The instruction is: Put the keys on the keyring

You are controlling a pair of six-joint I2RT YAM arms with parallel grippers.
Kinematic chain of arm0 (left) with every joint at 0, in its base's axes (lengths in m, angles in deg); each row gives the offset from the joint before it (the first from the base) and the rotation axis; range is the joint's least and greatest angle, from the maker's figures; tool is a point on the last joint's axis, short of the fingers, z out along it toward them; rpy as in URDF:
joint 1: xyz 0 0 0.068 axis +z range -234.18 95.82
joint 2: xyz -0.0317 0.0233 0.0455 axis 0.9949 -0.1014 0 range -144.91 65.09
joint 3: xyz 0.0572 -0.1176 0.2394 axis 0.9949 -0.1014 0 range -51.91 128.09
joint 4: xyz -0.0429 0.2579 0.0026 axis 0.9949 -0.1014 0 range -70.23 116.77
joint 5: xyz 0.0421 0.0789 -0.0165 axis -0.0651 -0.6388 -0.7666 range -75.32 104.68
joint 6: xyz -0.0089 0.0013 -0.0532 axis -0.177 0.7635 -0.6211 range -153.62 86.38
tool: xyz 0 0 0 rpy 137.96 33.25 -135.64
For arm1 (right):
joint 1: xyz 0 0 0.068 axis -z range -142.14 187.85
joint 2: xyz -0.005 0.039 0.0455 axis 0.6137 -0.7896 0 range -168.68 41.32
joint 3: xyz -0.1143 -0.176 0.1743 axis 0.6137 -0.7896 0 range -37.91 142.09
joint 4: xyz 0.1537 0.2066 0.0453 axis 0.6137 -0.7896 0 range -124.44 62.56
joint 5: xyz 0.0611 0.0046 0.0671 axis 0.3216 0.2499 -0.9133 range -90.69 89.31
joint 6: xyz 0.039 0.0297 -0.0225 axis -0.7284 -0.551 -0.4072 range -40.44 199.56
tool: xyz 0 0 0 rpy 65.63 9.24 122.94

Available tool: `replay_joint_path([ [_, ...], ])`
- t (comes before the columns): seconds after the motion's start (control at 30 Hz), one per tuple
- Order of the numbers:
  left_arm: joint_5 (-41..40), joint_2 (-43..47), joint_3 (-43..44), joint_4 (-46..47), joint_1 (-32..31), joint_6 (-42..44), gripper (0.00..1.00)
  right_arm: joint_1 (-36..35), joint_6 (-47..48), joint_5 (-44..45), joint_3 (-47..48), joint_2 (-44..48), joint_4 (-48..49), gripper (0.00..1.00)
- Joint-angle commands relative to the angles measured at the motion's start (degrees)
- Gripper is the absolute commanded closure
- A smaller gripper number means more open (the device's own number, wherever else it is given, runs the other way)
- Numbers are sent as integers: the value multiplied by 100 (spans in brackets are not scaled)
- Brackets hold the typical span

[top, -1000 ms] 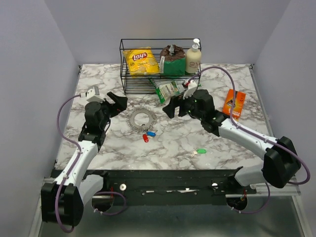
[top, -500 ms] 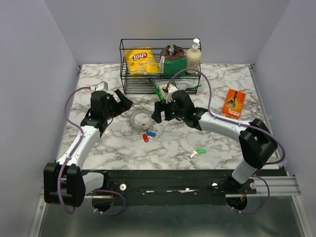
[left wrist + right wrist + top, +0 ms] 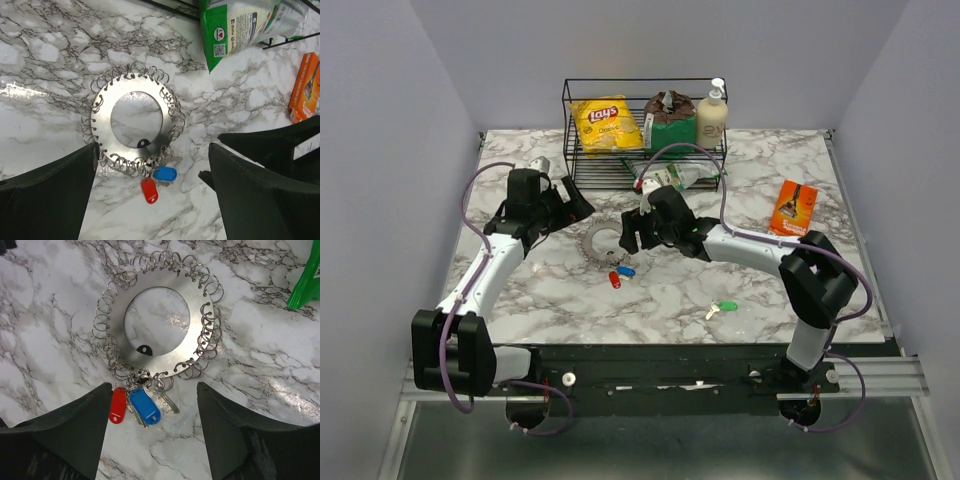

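The silvery, wire-looped keyring (image 3: 199, 335) lies on the marbled surface (image 3: 770, 280) about midway between its far and near edges, with the red-headed key (image 3: 118, 405) and blue-headed key (image 3: 145, 406) at its rim. The green-headed key (image 3: 727, 307) lies apart, towards the near edge. Left tool (image 3: 572, 205) and right tool (image 3: 154, 386) gape, gripping nothing.

Bright, even overhead light leaves soft shadows and white glare on the marble bench (image 3: 30, 100) and steel keyring (image 3: 199, 315); all views are sharp.

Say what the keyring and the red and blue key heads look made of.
Keyring: polished metal, likely steel; the flat disc mirrors light, and thin wire loops edge it. Red key head and blue key head: probably glossy plastic; solid colour, rounded edges.
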Motion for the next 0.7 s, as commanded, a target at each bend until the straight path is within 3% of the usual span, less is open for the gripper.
replay_joint_path([
  [0.0,241,-53,774,-910,41,378,1,-150,117,126,339,-316,-340,25],
  [0.17,487,-246,1381,-1526,50,510,1,-256,214,170,559,-483,-507,27],
  [0.57,796,-194,521,-692,217,54,1,-335,232,407,832,-826,-876,38],
  [0.67,857,-194,433,-578,261,9,1,-353,240,590,955,-1002,-1043,46],
])
